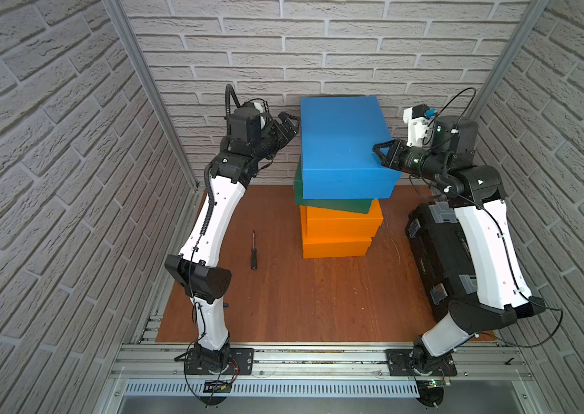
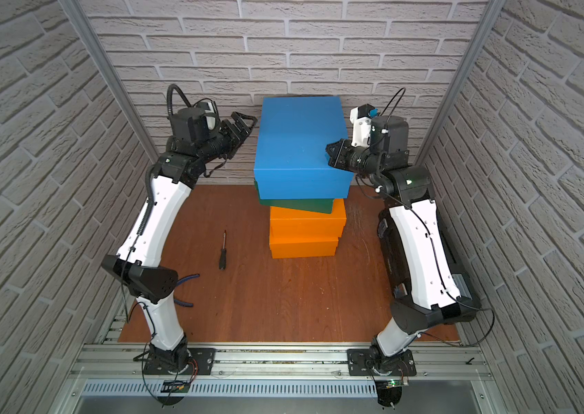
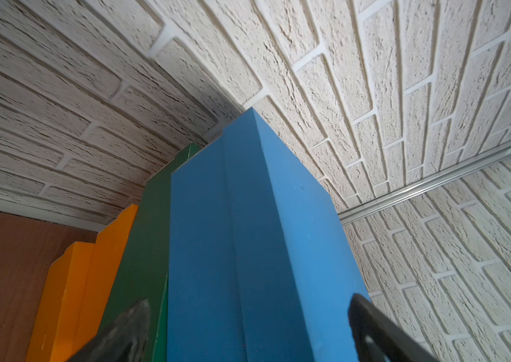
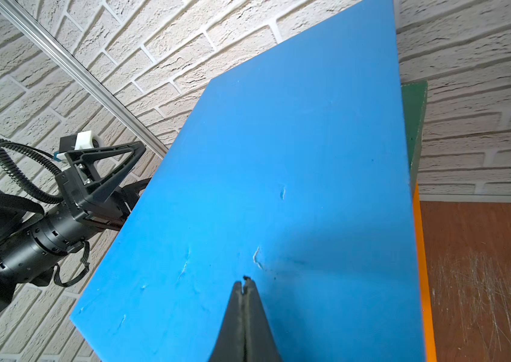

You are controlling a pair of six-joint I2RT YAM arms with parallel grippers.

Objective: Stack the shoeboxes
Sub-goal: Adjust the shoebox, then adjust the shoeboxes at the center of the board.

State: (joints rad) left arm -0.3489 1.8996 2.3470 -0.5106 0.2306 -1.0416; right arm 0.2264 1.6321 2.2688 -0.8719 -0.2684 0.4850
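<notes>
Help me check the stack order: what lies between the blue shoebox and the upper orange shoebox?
The dark green shoebox lies there, under the blue shoebox and on the upper orange shoebox; both top views show it.

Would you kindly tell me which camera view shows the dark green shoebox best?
The left wrist view: the dark green shoebox shows a long stretch of its side beside the blue shoebox. Both top views show only strips the blue one leaves uncovered; the right wrist view, just a corner.
</notes>
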